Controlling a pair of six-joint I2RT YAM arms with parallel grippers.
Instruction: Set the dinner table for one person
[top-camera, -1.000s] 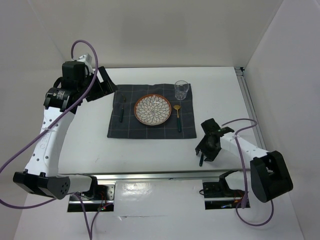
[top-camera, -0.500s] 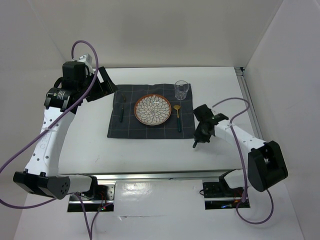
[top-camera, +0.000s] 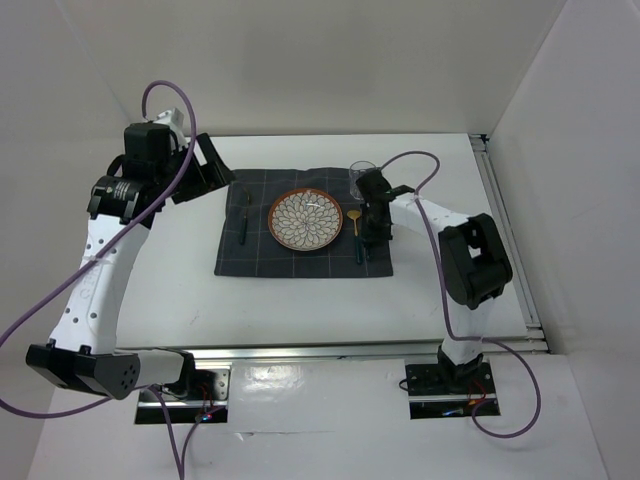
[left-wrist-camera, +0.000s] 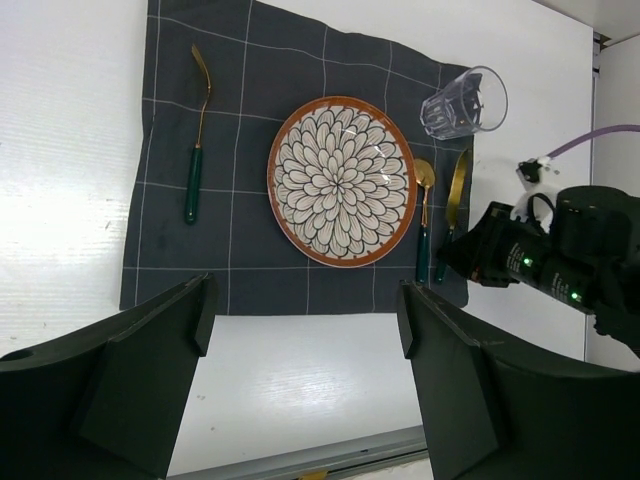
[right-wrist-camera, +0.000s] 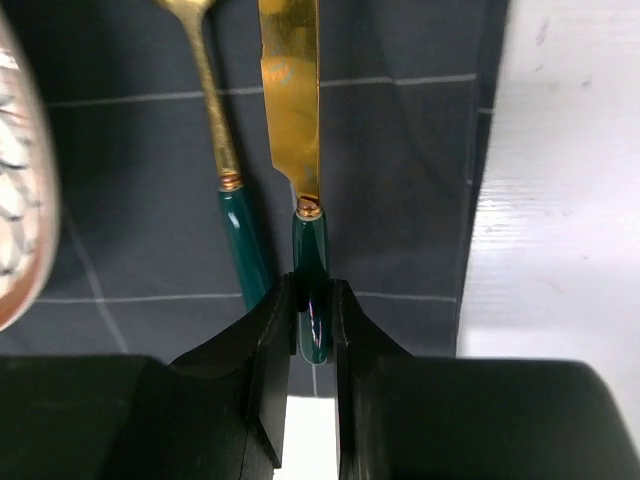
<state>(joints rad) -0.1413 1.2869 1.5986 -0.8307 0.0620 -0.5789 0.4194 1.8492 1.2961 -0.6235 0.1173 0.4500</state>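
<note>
Pinching the dark green handle of a gold-bladed table knife (right-wrist-camera: 303, 170), the right fingers (right-wrist-camera: 262, 345) are clamped on it, with the blade pointing to 12 o'clock, away from the arm bases. The knife is over a dark grey grid-lined cloth mat (left-wrist-camera: 250, 250), just beside a gold spoon with a green handle (right-wrist-camera: 228, 180), at the spoon's 3 o'clock. Both are at 3 o'clock of a round brown-rimmed plate with a white petal pattern (left-wrist-camera: 342, 181). A gold fork with a green handle (left-wrist-camera: 197, 130) lies at the plate's 9 o'clock, and a clear drinking glass (left-wrist-camera: 464, 102) is at its 2 o'clock. The mat rests on the matte white rectangular counter (top-camera: 300, 310). The left fingers (left-wrist-camera: 150, 370) hang spread wide and empty near the mat's 10 o'clock corner.
</note>
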